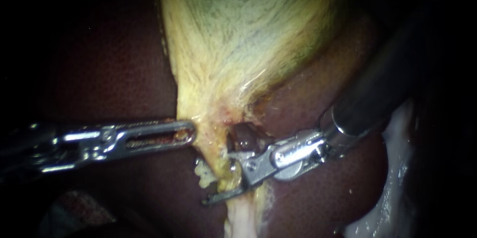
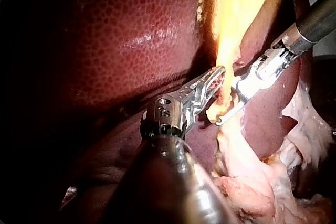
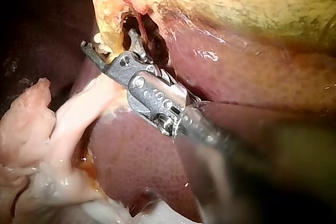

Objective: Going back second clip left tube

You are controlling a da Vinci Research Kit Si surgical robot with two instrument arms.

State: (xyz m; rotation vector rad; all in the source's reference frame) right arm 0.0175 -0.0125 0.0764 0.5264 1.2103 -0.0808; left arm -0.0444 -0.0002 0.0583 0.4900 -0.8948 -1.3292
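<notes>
Tube [image 1: 219, 156] hangs off the narrow end of the gallbladder [image 1: 248, 29], yellowish, just left of a dark gap in the tissue. It continues down into a pale pinkish strand [image 1: 242, 218].

Right instrument [image 1: 219, 178] enters from upper right, pincer wide and astride the tube: one jaw on the gap side, the longer one past the tube's far side, with the tube in between. A gap shows between the jaws and full contact is not seen. The right wrist view shows the same, with both jaw tips either side of the yellow strand.

Left instrument [image 1: 191, 132] enters from the left, roughly level. Its pincer is narrow, a windowed jaw clamped on the edge of the gallbladder neck, just above the right instrument's jaws. The two tips are near but apart.

Liver [image 1: 99, 69], dark red, lies behind and on both sides. Whitish fatty tissue [image 1: 397, 168] lies at the far right, under the right shaft.
</notes>
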